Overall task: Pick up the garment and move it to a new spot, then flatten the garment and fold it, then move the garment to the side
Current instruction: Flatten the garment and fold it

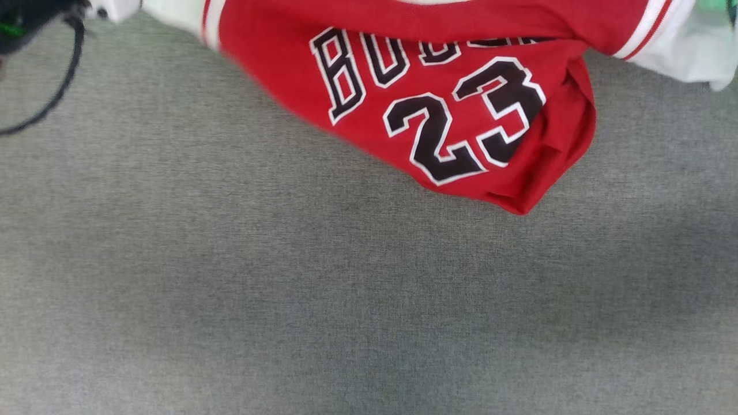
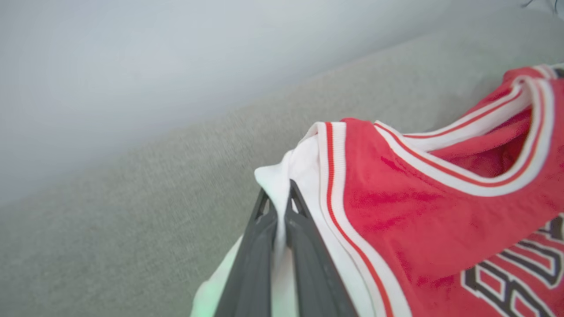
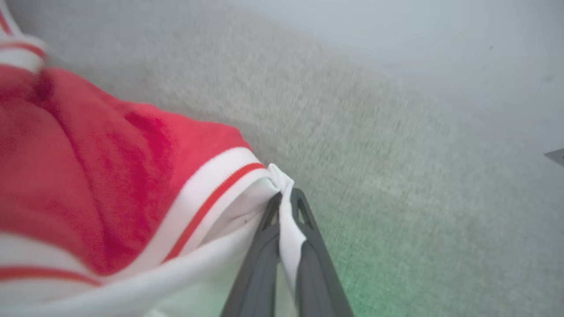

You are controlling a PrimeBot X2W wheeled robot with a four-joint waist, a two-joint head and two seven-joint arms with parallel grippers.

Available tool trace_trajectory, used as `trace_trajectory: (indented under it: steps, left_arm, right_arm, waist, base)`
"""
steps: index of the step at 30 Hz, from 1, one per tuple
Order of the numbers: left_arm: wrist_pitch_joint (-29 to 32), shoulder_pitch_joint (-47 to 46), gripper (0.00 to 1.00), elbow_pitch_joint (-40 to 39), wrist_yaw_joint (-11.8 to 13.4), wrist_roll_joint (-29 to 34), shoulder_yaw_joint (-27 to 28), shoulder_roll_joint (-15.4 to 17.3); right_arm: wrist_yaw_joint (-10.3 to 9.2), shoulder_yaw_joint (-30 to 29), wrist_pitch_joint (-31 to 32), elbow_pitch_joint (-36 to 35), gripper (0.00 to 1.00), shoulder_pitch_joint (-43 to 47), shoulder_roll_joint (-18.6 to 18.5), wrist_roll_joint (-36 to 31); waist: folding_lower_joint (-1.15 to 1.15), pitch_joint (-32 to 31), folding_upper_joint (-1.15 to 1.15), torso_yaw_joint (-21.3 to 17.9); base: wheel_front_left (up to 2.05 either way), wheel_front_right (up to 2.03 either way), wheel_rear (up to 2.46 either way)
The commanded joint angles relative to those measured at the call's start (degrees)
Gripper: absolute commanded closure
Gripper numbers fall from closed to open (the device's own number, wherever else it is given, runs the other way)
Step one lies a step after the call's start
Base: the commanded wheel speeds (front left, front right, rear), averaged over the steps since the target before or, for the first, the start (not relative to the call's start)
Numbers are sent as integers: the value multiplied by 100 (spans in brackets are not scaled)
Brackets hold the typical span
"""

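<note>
Left gripper (image 2: pixel 278 193), mine, is pinched tight on a white sleeve of the garment (image 1: pixel 461 115). My right gripper (image 3: pixel 287 198) is likewise clamped on the white cloth of the other sleeve, just beside its red-and-white trim. The garment spans the far part of the head view between my two grips, with the chest lettering and number facing up and the red body bunched to a point toward the near right. Whether that fold touches the surface I cannot tell. Beneath it lies a grey woven surface (image 1: pixel 288 300), running near, left and right to the borders of the head view. In the left wrist view its edge meets a pale wall (image 2: pixel 132 66). A dark cable (image 1: pixel 60 86) loops at the far left, just left of the sleeve.
</note>
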Motion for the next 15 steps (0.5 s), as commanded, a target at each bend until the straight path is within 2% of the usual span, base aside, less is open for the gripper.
trace_trajectory:
  steps: [1, 4, 5, 8, 15]
  left_arm:
    - [-326, -93, 100, 54, 14, -95, 76, -13]
    - [-843, -193, 100, 90, 14, -332, 227, -31]
    - [-843, -193, 100, 90, 14, -332, 227, -31]
    - [-1401, -365, 100, 351, 14, -431, 420, -22]
    - [-2758, -1133, 100, 1493, 14, -506, 1031, -422]
  right_arm:
    - [-30, -112, -231, 43, 100, -78, 18, 29]
    - [-30, -373, -655, 175, 100, -276, 67, 56]
    - [-30, -373, -655, 175, 100, -276, 67, 56]
    - [-29, -713, -1083, 443, 100, -580, 242, -4]
    - [-30, -1681, -2244, 1640, 100, -1836, 974, -634]
  waist:
    - [0, -142, 0, 6]
    - [0, -241, 0, -2]
    - [0, -241, 0, -2]
    - [0, -258, 0, -28]
    - [0, -196, 0, -119]
  base:
    - [0, 0, 0]
    - [0, 0, 0]
    - [0, 0, 0]
    - [0, 0, 0]
    - [0, 0, 0]
